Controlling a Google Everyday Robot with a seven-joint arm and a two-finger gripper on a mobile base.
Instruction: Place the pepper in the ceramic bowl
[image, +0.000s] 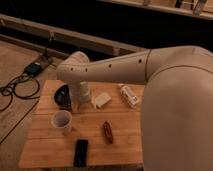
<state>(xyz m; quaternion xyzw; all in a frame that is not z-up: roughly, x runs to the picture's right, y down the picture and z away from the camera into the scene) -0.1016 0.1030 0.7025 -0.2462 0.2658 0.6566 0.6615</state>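
Pepper (107, 132) lies flat on the wooden worktop (130, 145), near the middle and a little toward the near edge, with bare wood all round it. Its long axis runs almost straight from the near edge to the far edge, the far end leaning slightly toward the cup's side. It is small, slim and dark red-brown, with a dull shine along its back. I cannot make out which end is the tip.

The bowl (62, 94) sits well apart from it, at the far corner on the cup's side. It is round, shallow and dark, with a glossy rim, and the arm hides part of it. The hand (75, 105) hangs down at the end of the thick cream arm (107, 67), just beside the bowl and well above the wood. Whether it is clenched or released I cannot tell, and it is nowhere near the pepper.

An off-white cup (62, 121) stands upright nearer the front, between bowl and front edge. A flat black slab (81, 152) lies by the front edge, close to the pepper. A pale block (102, 100) rests just beside the arm, and a white bottle (129, 95) lies on its side farther along. The worktop is light, planked wood. Dark cables (17, 90) trail across the floor beyond it.
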